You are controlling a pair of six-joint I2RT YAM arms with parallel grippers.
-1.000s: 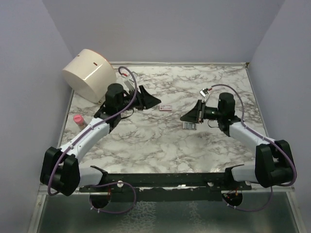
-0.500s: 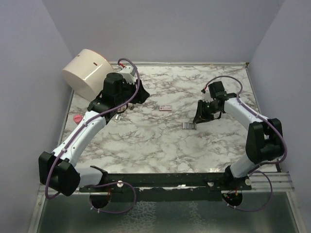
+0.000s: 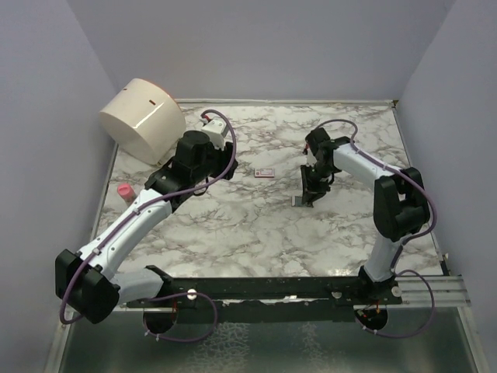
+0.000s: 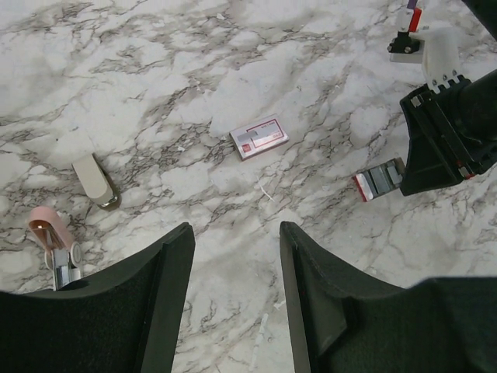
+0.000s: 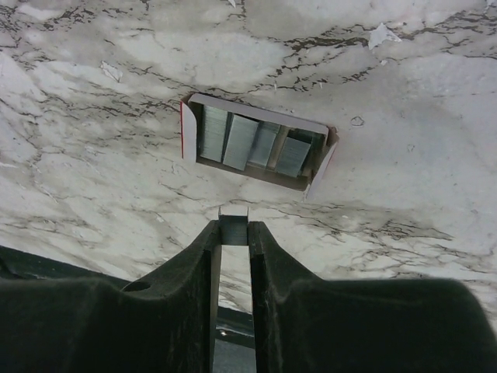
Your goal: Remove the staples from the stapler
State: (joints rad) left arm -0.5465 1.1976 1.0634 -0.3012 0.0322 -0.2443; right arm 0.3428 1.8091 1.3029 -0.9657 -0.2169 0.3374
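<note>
The bench (image 3: 256, 233) shows white marble with grey veining. The stapler (image 4: 46, 227) is pink with a silvery metal part. The staples (image 5: 233, 228) are grey. The drum (image 3: 144, 116) is cream. The tile (image 4: 258, 137) is pink.

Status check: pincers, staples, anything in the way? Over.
Left pincer open, empty. Right pincer shut on staples beside open box. Stapler lying far left. Nothing between pincer and box.

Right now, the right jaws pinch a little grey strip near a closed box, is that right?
Not quite. The box is open, with grey strips showing inside, as the right wrist view shows. The jaws of the right gripper do pinch the staples near it.
</note>
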